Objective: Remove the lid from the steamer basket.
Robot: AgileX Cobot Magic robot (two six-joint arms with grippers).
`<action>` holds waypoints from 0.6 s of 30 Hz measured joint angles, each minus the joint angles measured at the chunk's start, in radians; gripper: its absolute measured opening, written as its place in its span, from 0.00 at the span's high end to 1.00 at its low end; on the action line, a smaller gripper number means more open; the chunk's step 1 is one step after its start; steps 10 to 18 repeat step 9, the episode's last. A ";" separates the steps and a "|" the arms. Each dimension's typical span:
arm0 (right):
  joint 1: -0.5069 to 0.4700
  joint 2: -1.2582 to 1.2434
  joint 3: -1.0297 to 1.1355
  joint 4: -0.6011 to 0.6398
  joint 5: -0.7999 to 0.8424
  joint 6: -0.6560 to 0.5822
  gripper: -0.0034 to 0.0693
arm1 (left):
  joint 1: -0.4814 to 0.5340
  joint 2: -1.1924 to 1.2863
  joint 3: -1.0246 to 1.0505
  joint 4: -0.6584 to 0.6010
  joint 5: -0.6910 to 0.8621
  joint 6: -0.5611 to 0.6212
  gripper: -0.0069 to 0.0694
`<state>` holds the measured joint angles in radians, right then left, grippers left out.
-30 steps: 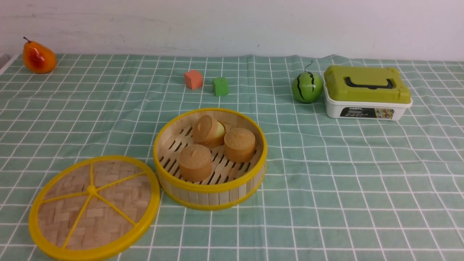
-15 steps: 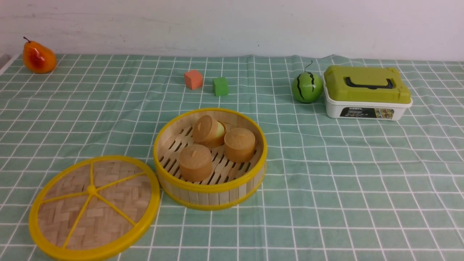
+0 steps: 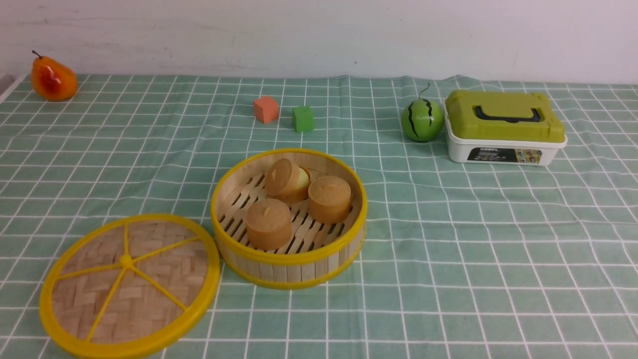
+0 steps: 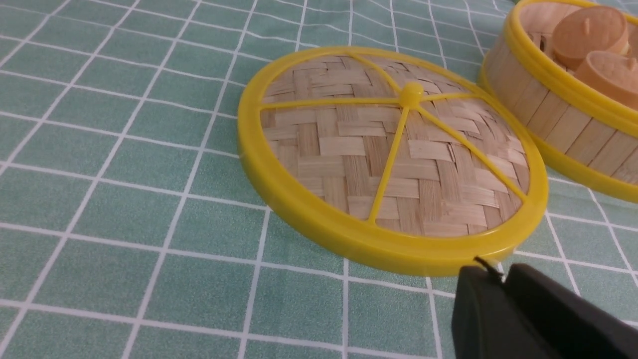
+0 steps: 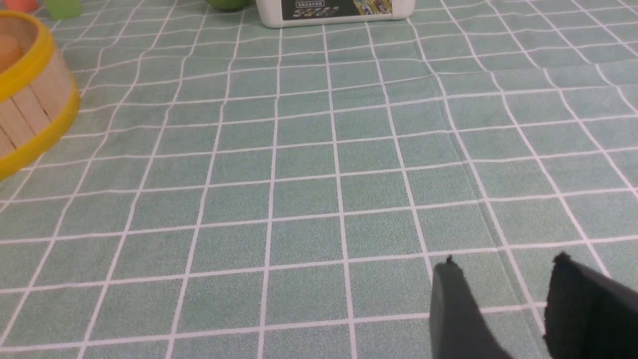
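Yellow-rimmed and woven of tan bamboo, the lid lies flat on the green checked cloth at the near left, its edge touching or all but touching the basket at its 2 o'clock. In the left wrist view the left gripper sits just off the lid's rim, its two dark fingers pressed together with only a thin seam between them, holding nothing. In the right wrist view the right gripper hangs over bare cloth, fingers apart with a clear gap, well apart from the basket.

The basket stands open at the middle of the cloth (lid already off), with three tan cakes on its slatted floor; the far one is upright with its top tilted open.

Farther back, at the basket's 12 o'clock, an orange cube and a green cube sit side by side. At 2 o'clock a toy watermelon stands just beside a white box with an olive lid. At 10 o'clock, in the far left corner, stands a pear.
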<state>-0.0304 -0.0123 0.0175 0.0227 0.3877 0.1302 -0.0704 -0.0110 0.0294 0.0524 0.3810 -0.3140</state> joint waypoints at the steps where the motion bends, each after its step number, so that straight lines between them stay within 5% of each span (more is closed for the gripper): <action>1: 0.000 0.000 0.000 0.000 0.000 0.000 0.62 | 0.000 0.000 0.000 0.000 0.000 0.000 0.83; 18: 0.000 0.000 0.000 0.000 0.000 0.000 0.62 | 0.000 0.000 0.000 0.000 0.000 0.000 0.82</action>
